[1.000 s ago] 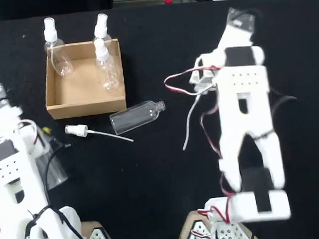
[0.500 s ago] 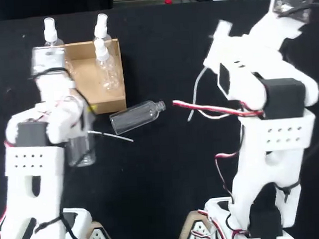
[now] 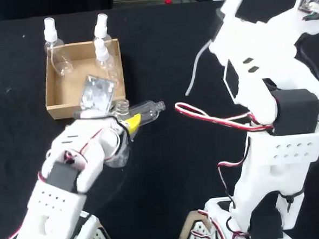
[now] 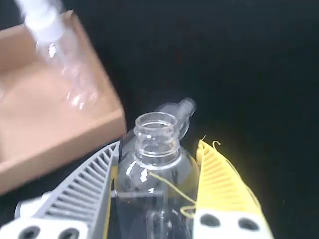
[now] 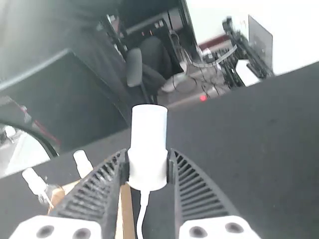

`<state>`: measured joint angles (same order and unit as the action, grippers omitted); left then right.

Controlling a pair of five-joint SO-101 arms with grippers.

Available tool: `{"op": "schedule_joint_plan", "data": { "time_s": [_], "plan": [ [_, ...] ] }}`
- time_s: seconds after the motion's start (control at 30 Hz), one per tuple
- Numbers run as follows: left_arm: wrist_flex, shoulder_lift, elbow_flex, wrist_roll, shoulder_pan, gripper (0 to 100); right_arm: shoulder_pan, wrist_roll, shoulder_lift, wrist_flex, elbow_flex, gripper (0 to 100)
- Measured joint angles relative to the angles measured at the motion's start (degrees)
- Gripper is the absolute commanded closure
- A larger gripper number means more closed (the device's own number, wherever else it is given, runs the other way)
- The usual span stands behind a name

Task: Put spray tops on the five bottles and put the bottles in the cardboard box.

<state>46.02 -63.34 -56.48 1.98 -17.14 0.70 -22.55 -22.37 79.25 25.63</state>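
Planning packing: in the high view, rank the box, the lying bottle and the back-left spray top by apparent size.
1. Box, largest.
2. Lying bottle, partly hidden by the left hand.
3. Back-left spray top, smallest.

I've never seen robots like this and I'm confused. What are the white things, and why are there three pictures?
The white things are two robot arms, a left arm and a right arm, at a black table. One picture looks down from above; the other two come from a small camera on each arm's wrist. The left gripper holds an open bottle with no top. The right gripper holds a white spray top. A second bottle lies on the table near a cardboard box. Three topped bottles are at the box.
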Motion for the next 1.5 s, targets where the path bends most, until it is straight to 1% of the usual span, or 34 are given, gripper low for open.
{"op": "schedule_joint_plan", "data": {
  "time_s": [0.17,0.3,0.43,0.7,0.9,1.07,1.27,1.5],
  "plan": [
    [-7.5,-9.6,-9.2,0.0,-2.1,86,0.5,0.0,0.0,-3.5,-0.3,97.6],
    [-11.0,-16.5,-14.9,0.0,-3.6,86,5.5,0.0,0.0,-6.4,-2.1,97.6],
    [-14.9,-23.2,-20.1,0.0,-3.7,86,10.5,0.0,0.0,-8.5,-2.1,97.6],
    [-24.4,-39.2,-33.7,0.0,-3.8,86,16.5,0.0,0.0,-10.1,-2.3,97.6],
    [-29.4,-40.3,-38.1,0.0,-3.7,86,20.7,0.0,0.0,-10.1,-2.3,97.6],
    [-29.5,-40.3,-38.6,0.0,-3.9,86,21.5,0.1,0.0,-10.4,-3.4,97.9],
    [-29.9,-40.3,-39.0,0.1,-3.9,86,23.9,5.7,0.0,-14.1,-10.0,98.0],
    [-29.9,-40.3,-39.2,0.1,-3.9,86,26.0,6.4,0.0,-14.7,-11.9,98.0]
  ]
}}
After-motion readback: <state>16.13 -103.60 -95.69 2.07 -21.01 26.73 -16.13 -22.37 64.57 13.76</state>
